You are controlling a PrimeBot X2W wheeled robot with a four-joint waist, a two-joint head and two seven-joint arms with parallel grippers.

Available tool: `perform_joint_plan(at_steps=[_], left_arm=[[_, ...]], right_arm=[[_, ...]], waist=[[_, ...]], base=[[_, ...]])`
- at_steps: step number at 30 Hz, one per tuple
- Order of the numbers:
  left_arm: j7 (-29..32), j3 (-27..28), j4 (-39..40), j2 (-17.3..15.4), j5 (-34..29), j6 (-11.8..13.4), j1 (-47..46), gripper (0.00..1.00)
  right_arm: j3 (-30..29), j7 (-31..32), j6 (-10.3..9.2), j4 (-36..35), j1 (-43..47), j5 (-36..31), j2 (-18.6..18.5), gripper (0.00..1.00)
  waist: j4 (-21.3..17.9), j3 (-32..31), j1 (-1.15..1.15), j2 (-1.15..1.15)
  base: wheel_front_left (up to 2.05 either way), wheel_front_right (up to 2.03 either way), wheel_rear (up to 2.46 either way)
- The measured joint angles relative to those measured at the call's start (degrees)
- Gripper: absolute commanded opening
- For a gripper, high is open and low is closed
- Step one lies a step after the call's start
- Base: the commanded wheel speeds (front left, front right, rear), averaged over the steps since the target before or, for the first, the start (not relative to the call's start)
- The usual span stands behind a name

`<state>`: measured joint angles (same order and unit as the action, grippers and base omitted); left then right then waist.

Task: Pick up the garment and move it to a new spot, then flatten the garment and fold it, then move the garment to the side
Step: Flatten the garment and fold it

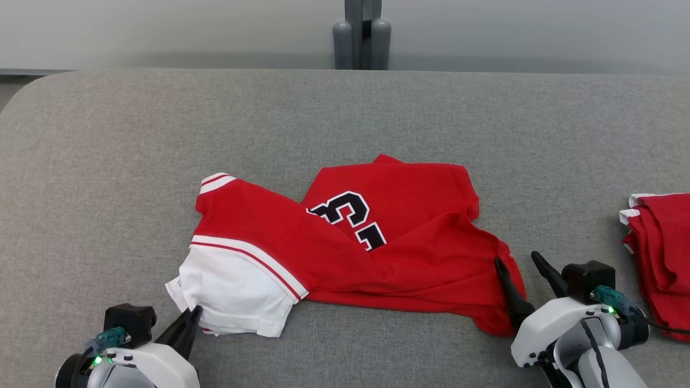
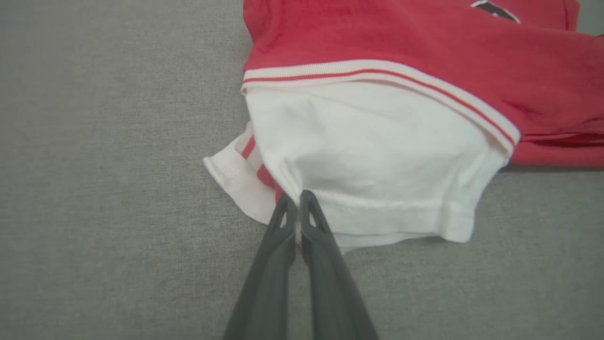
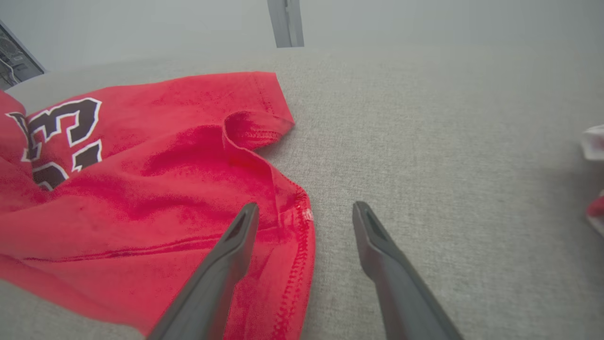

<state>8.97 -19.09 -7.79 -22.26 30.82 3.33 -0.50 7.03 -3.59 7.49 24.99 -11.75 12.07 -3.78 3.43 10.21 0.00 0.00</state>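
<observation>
A red garment (image 1: 409,237) with a white sleeve and a black number lies crumpled on the grey cloth surface (image 1: 345,118). In the left wrist view my left gripper (image 2: 297,198) is shut on the hem of the white sleeve (image 2: 377,156). In the head view that gripper (image 1: 191,318) sits at the sleeve's near left corner. My right gripper (image 1: 517,261) stands open at the garment's near right hem. In the right wrist view, one finger of that gripper (image 3: 304,210) lies over the red hem (image 3: 297,245) and the other over bare grey cloth.
A second pile of red and white cloth (image 1: 660,253) lies at the right edge of the surface. A grey post (image 1: 361,37) stands behind the far edge. The surface's rounded left corner (image 1: 32,86) is at the far left.
</observation>
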Motion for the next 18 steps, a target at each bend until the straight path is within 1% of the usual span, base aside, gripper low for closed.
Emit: perform_joint_plan(at_steps=[4, 5, 7, 10, 12, 14, 18], left_arm=[[-0.53, -0.40, -0.31, 0.27, -0.12, -0.32, -1.27, 0.00], [-0.78, -0.52, -0.47, 0.38, -0.19, -0.43, -1.54, 0.00], [-1.59, -0.45, -0.56, 0.64, -0.21, -0.48, -1.86, 0.00], [-2.68, -0.14, -0.05, 0.68, -0.42, -0.41, -2.30, 0.00], [-3.26, 0.26, 0.65, 0.53, -0.64, 0.08, -2.30, 0.00], [-4.43, 1.05, 1.86, 0.51, -0.37, 0.24, -2.29, 0.00], [-5.75, 2.97, 5.59, -0.35, 0.01, 1.20, -2.24, 0.00]], right_arm=[[1.92, -1.76, 0.00, 6.98, -4.31, 0.83, -0.12, 1.00], [2.43, -2.05, 0.00, 8.38, -4.98, 1.19, -0.15, 0.68], [3.18, -3.03, 0.00, 10.43, -5.70, 2.20, -0.12, 0.00], [3.69, -5.12, 0.00, 11.43, -5.97, 3.60, -0.68, 0.00], [3.31, -7.39, 0.00, 10.40, -5.90, 4.76, -1.04, 0.00], [2.67, -8.84, 0.00, 8.13, -5.78, 5.35, -1.57, 0.00], [1.64, -10.09, 0.00, 1.09, -5.23, 7.00, -1.88, 0.00]], waist=[[0.78, 1.31, 0.00, 0.00], [1.05, 1.48, 0.00, 0.00], [1.61, 1.63, 0.00, 0.00], [2.01, 1.30, 0.00, 0.00], [2.10, 0.81, 0.00, 0.00], [2.02, 0.26, 0.00, 0.00], [1.26, -0.80, 0.00, 0.00]], base=[[0.00, 0.00, 0.00], [0.00, 0.00, 0.00], [0.00, 0.00, 0.00], [0.00, 0.00, 0.00], [0.00, 0.00, 0.00], [0.00, 0.00, 0.00], [0.00, 0.00, 0.00]])
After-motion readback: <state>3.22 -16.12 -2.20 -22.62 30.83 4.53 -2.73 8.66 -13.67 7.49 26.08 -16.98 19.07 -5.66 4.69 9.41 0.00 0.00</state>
